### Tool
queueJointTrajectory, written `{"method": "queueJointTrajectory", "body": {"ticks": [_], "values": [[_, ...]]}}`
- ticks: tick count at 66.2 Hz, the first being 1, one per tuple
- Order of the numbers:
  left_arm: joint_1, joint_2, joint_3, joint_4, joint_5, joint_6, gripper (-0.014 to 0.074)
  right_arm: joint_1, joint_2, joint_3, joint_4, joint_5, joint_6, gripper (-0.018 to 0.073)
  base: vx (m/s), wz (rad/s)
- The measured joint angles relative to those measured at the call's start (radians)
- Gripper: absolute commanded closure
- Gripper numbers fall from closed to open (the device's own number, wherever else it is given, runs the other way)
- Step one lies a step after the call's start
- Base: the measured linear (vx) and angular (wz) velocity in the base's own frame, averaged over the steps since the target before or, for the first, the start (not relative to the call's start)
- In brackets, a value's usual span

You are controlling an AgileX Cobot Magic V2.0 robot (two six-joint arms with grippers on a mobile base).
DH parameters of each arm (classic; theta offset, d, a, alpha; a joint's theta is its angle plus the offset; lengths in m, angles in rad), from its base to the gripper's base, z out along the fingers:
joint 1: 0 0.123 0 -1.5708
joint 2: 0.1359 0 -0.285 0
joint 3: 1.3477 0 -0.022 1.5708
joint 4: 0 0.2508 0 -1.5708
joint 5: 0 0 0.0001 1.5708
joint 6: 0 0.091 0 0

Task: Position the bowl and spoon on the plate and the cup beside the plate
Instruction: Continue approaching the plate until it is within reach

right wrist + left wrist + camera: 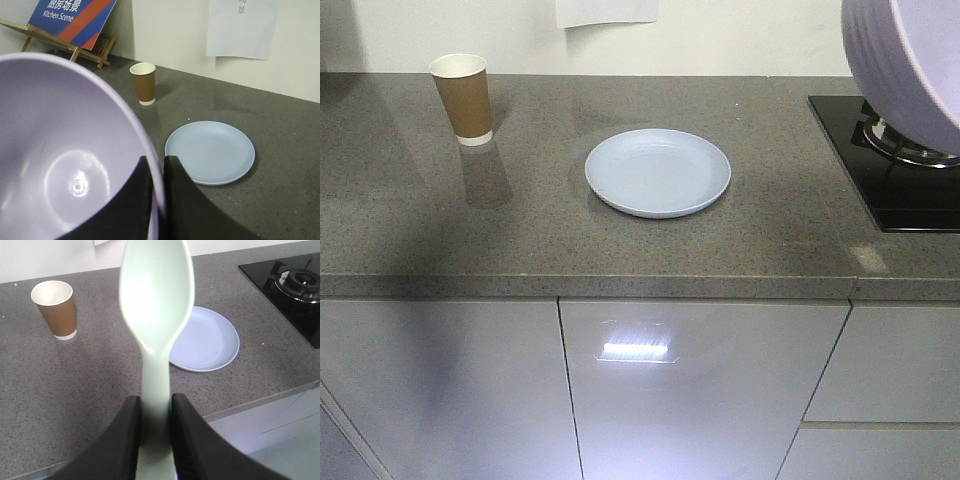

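The pale blue plate (658,171) lies bare in the middle of the grey counter, also seen as the plate (207,340) and the plate (210,152). A brown paper cup (463,97) stands upright at the back left, well apart from the plate. My left gripper (154,405) is shut on the handle of the mint spoon (156,295), held high above the counter with its head pointing away. My right gripper (157,167) is shut on the rim of the lavender bowl (60,150), which hangs in the air at the upper right, the bowl (905,60) above the hob.
A black gas hob (905,165) is set into the counter at the right. A wooden stand with a blue sign (70,20) leans at the back left wall. The counter's front edge (620,285) runs above grey cabinet doors.
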Motion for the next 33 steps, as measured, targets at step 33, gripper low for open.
{"method": "queueJointTrajectory", "body": {"ticks": [33], "values": [[0.000,0.000,0.000,0.000,0.000,0.000,0.0602,0.000,0.000,0.000,0.000,0.000,0.000,0.0564,0.05,0.01]]}}
